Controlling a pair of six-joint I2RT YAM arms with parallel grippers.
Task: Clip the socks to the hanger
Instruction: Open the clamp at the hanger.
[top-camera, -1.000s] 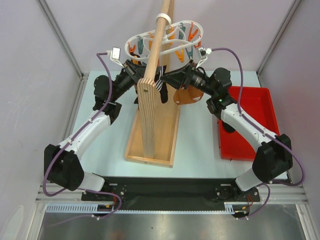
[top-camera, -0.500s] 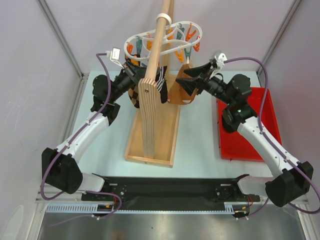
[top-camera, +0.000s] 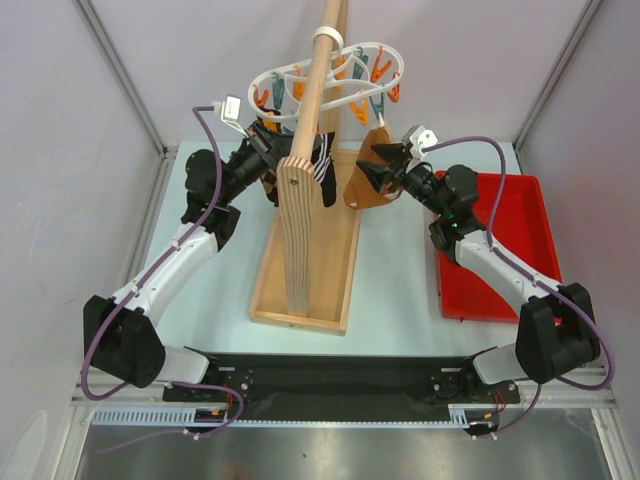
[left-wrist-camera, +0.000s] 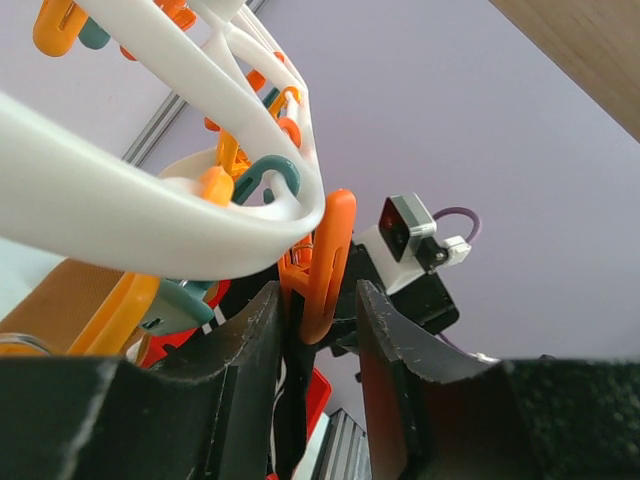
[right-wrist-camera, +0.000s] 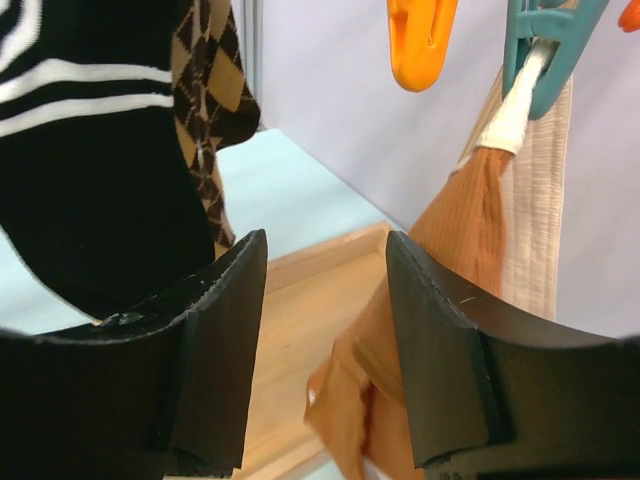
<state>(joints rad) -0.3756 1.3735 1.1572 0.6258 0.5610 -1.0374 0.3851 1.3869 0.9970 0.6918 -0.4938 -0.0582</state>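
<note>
The white hanger hangs on the wooden pole with orange and teal pegs. My left gripper is under its left side. In the left wrist view it is open around an orange peg that grips a dark sock. The peg leans on the left finger, clear of the right one. The black striped sock and argyle sock hang by the pole. The tan sock hangs from a teal peg. My right gripper is open and empty beside it.
The wooden pole stand rises in the middle, with its tray base on the table. A red bin lies at the right under my right arm. Grey walls close in on both sides.
My right gripper drew back to the right, then came in low beside the tan sock. The hanger swung a little. My left arm barely moved.
</note>
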